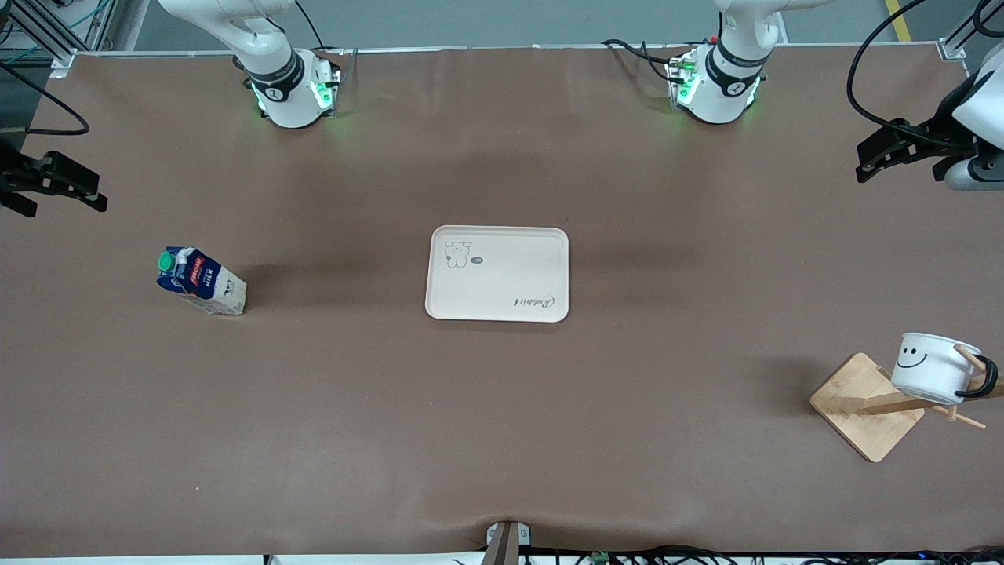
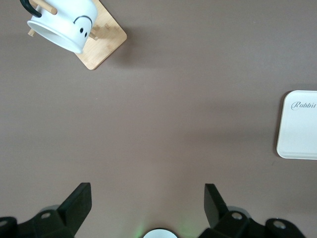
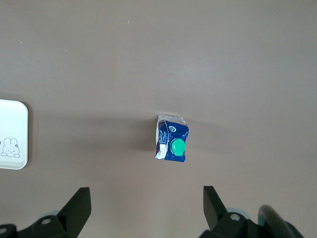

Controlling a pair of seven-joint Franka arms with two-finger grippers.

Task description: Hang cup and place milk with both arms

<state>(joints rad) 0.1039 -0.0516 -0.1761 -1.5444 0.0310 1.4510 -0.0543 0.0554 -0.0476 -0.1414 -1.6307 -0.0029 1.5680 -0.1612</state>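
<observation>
cup (image 1: 933, 367) on rack (image 1: 867, 405) – handle cropped

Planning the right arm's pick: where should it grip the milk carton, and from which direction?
Grip the milk across its flat side walls, below the green cap, coming straight down. It stands upright and alone on the table, and the right gripper already hangs above it with fingers open wider than the carton.

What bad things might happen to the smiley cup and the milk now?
The cup hangs by its handle on a wooden rack near the table edge; a bump might knock it off. The milk is tall and narrow, so the open right end effector might tip it. The left end effector waits open.
</observation>
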